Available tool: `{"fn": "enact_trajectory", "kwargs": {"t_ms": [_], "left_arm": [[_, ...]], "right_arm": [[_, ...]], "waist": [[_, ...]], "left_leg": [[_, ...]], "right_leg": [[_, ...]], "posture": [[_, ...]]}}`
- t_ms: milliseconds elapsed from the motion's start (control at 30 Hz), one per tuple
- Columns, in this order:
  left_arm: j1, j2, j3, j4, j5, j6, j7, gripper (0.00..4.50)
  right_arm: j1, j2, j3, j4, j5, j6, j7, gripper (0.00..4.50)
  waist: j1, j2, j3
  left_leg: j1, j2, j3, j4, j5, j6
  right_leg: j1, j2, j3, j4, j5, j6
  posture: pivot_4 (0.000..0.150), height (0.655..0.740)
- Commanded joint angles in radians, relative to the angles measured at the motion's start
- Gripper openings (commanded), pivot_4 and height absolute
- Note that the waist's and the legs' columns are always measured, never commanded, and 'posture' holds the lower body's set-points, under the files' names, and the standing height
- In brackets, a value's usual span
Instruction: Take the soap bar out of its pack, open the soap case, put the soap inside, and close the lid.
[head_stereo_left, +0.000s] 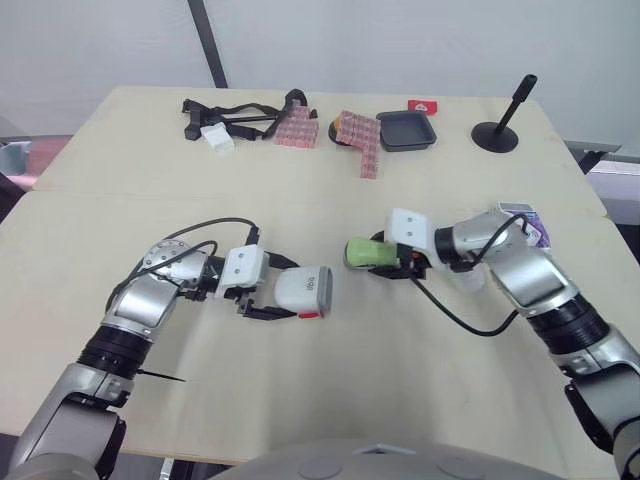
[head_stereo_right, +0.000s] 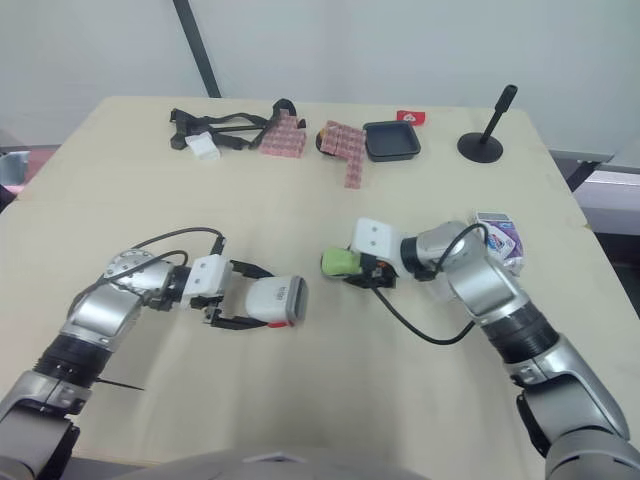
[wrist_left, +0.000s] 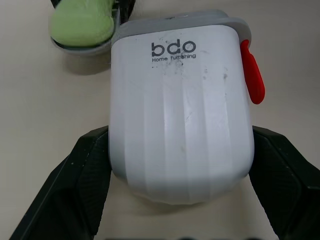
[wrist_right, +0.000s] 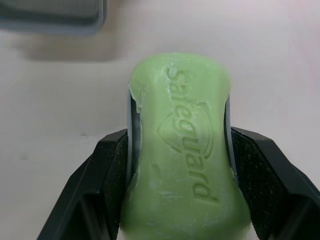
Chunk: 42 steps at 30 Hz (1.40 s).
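Left gripper (head_stereo_left: 288, 291): clamped on the soap case, black fingers (wrist_left: 87, 170) pressed to its two long sides.
Soap case (head_stereo_left: 305, 288): white, ribbed, marked "bdo Home Furnishing"; grey rim at the far end, red latch (wrist_left: 254, 75) on one side; open, its grey tray apart from it; low over the table (head_stereo_left: 330, 200), contact not clear.
Right gripper (head_stereo_left: 388, 256): closed on the case's grey tray with the soap bar in it, one finger on each side.
Soap bar (head_stereo_left: 365, 253): green, bare, stamped "safeguard"; near the case's grey end, not touching it.
Soap pack (head_stereo_left: 527, 222): purple and white, on the table beside the right forearm.
Far edge: black tray (head_stereo_left: 407, 130), black stand (head_stereo_left: 497, 132), black straps (head_stereo_left: 235, 117).
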<state>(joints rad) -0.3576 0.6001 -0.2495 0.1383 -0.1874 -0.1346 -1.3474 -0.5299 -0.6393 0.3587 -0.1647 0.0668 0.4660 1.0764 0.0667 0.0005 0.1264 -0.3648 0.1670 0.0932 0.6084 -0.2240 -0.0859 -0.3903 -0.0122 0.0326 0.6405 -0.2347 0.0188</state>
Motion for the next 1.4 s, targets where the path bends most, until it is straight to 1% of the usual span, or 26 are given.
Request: {"fn": "enact_trajectory", "kwargs": {"t_ms": [33, 233, 367, 767, 1400], "left_arm": [[-0.031, -0.011, -0.011, -0.006, 0.038, -0.011, 0.037, 3.43], [-0.073, -0.078, -0.033, 0.018, 0.065, 0.010, 0.096, 3.43], [-0.104, -0.119, -0.059, 0.033, 0.088, 0.018, 0.119, 3.43], [-0.184, -0.199, -0.099, 0.107, 0.130, -0.019, 0.157, 3.43], [-0.201, -0.248, -0.117, 0.103, 0.136, -0.019, 0.175, 3.43]], "right_arm": [[0.029, -0.062, -0.072, -0.104, 0.043, 0.024, 0.024, 2.58], [0.120, -0.188, -0.116, -0.212, 0.071, 0.048, 0.065, 2.58], [0.155, -0.220, -0.137, -0.269, 0.102, 0.084, 0.065, 2.58], [0.141, -0.233, -0.117, -0.289, 0.116, 0.122, 0.056, 2.58], [0.040, -0.192, -0.004, -0.267, 0.070, 0.161, 0.048, 2.58]], "waist": [[0.001, 0.000, 0.000], [0.009, 0.000, 0.000], [0.005, 0.000, 0.000], [0.012, 0.001, 0.000], [0.011, 0.001, 0.000]], "left_leg": [[0.000, 0.000, 0.000, 0.000, 0.000, 0.000], [-0.001, 0.000, 0.000, 0.000, 0.000, 0.000], [-0.001, 0.000, 0.000, 0.000, 0.000, 0.000], [-0.001, 0.000, 0.000, 0.001, 0.000, 0.001], [-0.001, 0.000, 0.000, 0.002, 0.000, 0.001]], "right_leg": [[0.000, 0.000, 0.000, 0.000, 0.000, 0.000], [0.000, 0.000, 0.000, -0.001, 0.000, 0.000], [0.000, 0.000, 0.001, -0.002, 0.000, 0.000], [0.000, 0.000, 0.001, 0.000, 0.000, 0.000], [0.000, 0.000, 0.001, 0.001, 0.000, 0.000]], "posture": [[0.150, 0.7400], [0.150, 0.7400], [0.150, 0.7400], [0.150, 0.7400], [0.150, 0.7400]]}}
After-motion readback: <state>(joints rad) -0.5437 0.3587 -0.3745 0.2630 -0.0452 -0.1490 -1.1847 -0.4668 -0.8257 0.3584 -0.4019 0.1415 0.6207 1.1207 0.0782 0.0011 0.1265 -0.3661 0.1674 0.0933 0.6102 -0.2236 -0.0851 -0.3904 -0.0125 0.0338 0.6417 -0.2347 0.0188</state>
